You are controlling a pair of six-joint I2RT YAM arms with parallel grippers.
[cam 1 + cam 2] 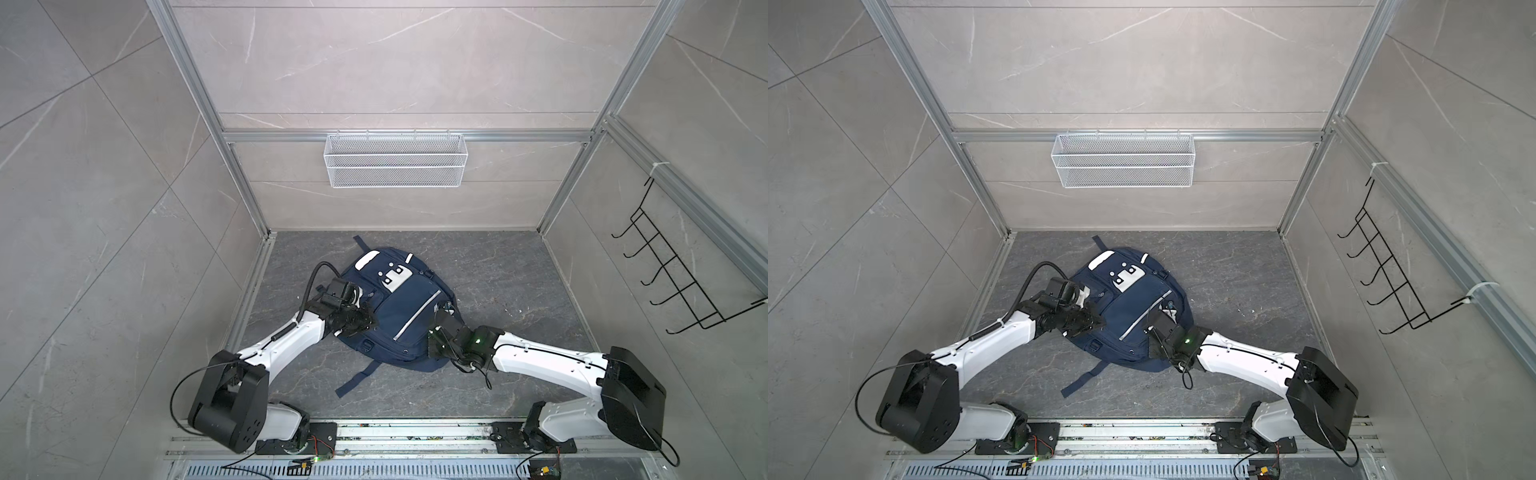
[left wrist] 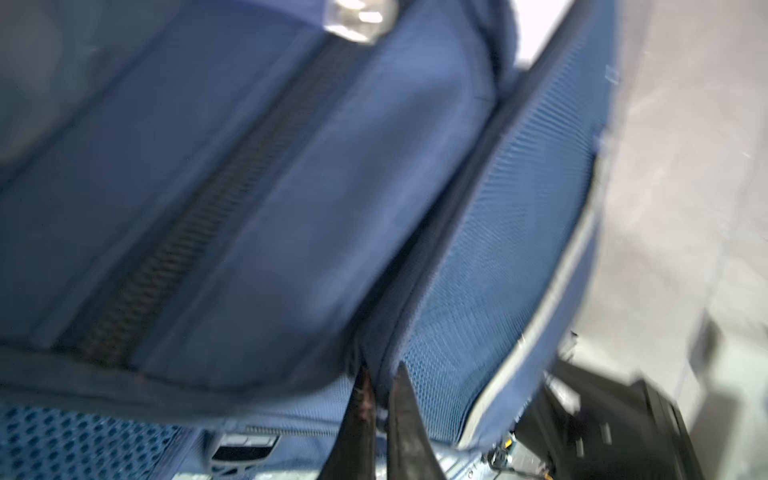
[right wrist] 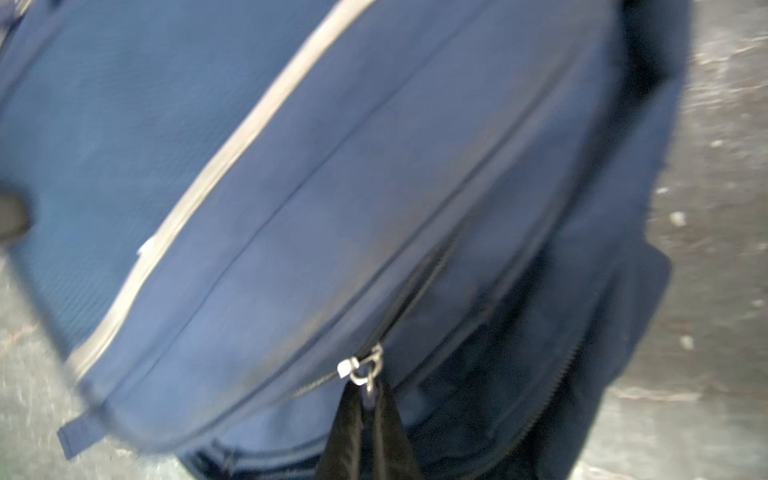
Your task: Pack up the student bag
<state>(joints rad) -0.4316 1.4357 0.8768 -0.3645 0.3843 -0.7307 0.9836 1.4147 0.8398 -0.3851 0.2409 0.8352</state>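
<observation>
Right gripper [image 3: 368,395] grips zip pull [image 3: 361,368] of navy, silver-striped student bag [image 3: 291,208].

One student bag [image 1: 409,299]; two arms – left arm [image 1: 286,336], right arm [image 1: 540,357]; one mesh basket [image 1: 395,160]; one hook rack [image 1: 681,266].

The dark grey, marble-veined desk [image 1: 511,286] carries the student bag [image 1: 409,307], lying flat near its middle, one strap [image 1: 357,378] trailing across the surface toward the front edge.
</observation>
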